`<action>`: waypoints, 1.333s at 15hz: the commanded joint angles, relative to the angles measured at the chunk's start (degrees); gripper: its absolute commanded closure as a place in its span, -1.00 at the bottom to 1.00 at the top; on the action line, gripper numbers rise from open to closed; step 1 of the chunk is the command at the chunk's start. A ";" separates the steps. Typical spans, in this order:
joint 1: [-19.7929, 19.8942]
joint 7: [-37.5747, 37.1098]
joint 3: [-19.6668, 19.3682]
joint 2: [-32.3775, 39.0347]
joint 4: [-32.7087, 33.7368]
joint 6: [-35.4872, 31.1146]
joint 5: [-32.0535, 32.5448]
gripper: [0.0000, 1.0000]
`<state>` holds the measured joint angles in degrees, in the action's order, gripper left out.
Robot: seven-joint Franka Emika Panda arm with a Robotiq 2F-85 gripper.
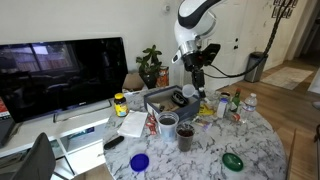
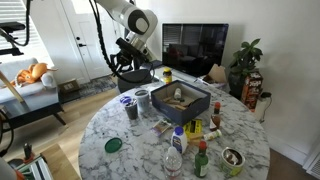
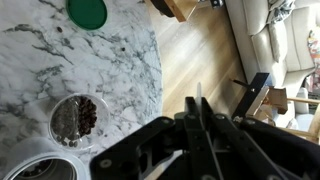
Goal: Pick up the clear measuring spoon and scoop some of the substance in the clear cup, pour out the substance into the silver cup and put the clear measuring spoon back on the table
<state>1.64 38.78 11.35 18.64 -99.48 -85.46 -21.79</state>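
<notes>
Low in the centre of the wrist view, my gripper (image 3: pixel 200 108) has its two dark fingers drawn almost together on a thin pale sliver. I take this to be the clear measuring spoon (image 3: pixel 199 92), though it is too faint to be sure. I hang high over the table (image 3: pixel 60 55), tilted toward its rim, with wooden floor (image 3: pixel 190 50) filling the middle and right of the frame. At lower left stands the clear cup (image 3: pixel 75 118), seen from above, with the substance (image 3: pixel 86 115) showing as dark brown bits inside. The silver cup (image 3: pixel 30 170) sits just beside it, cut off by the bottom left corner.

I judge the pick-up done. Scooping, pouring and setting the spoon down are all left to do.

In the first exterior view a clear spoon shape can be made out just beside my gripper. The exterior views also show what the wrist view lacks. In an exterior view my gripper (image 1: pixel 198 80) is high above the cluttered round top. Lower in that frame the two cups stand side by side, the clear cup (image 1: pixel 186 136) dark next to the silver cup (image 1: pixel 168 123).
</notes>
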 commanded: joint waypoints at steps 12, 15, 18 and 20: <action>-6.22 -14.97 -2.12 -2.64 6.11 -6.47 10.46 0.97; -7.58 -18.67 -2.22 -0.38 8.97 -8.72 15.74 0.97; -6.94 -17.86 -1.73 -1.25 8.15 -8.90 14.79 0.89; -7.21 -18.36 -1.77 -0.32 8.89 -9.24 15.49 0.89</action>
<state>-5.29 20.43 9.87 18.29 -90.80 -94.92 -6.22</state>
